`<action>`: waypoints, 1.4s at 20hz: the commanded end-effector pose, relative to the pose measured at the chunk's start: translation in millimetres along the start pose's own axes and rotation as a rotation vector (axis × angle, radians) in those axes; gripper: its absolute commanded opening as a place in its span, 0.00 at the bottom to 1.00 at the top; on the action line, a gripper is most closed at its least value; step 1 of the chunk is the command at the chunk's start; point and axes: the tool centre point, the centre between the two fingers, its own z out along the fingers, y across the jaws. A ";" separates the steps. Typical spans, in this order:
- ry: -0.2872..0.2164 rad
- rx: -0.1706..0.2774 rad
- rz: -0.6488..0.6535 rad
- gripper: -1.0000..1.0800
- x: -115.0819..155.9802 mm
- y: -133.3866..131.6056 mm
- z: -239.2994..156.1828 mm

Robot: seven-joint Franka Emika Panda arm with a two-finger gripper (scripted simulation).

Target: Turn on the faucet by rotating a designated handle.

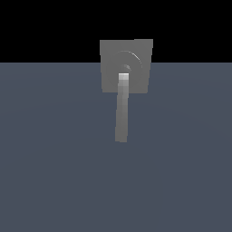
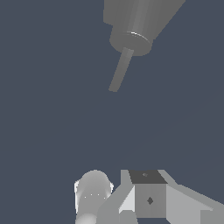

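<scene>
The faucet (image 1: 126,65) is a flat grey square block standing at the far edge of the blue-grey desk (image 1: 54,172) in the exterior view, its ringed face turned toward the camera. The handle (image 1: 122,111) — a slim straight bar, lighter at its hub end — runs from the centre of the rings down and toward the viewer, its free end reaching out well clear of the block. That reach is likely the point: a push near the free end should swing the bar about its hub with little force.

In the wrist view the faucet (image 2: 138,22) and its handle (image 2: 120,70) sit far across the frame from the tool (image 2: 131,205), with bare desk between them — well apart, nothing touching. Only part of the tool's body shows at the frame edge; its fingertips are not clearly seen, so I cannot tell whether it is wide or narrow. It holds nothing that can be seen. The arm does not appear in the exterior view at all, so the approach to the handle looks not yet made.
</scene>
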 end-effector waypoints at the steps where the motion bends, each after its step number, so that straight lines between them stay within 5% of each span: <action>1: 0.015 -0.053 -0.030 0.00 0.4 2.2 -4.3; 7: 0.053 -0.249 -0.140 0.00 2.2 8.4 -21.6; 16: 0.042 -0.677 -0.368 0.00 7.7 8.5 -65.3; 22: -0.043 -0.973 -0.524 0.00 14.1 -4.5 -96.2; 28: -0.196 -1.260 -0.678 0.00 24.2 -28.9 -122.4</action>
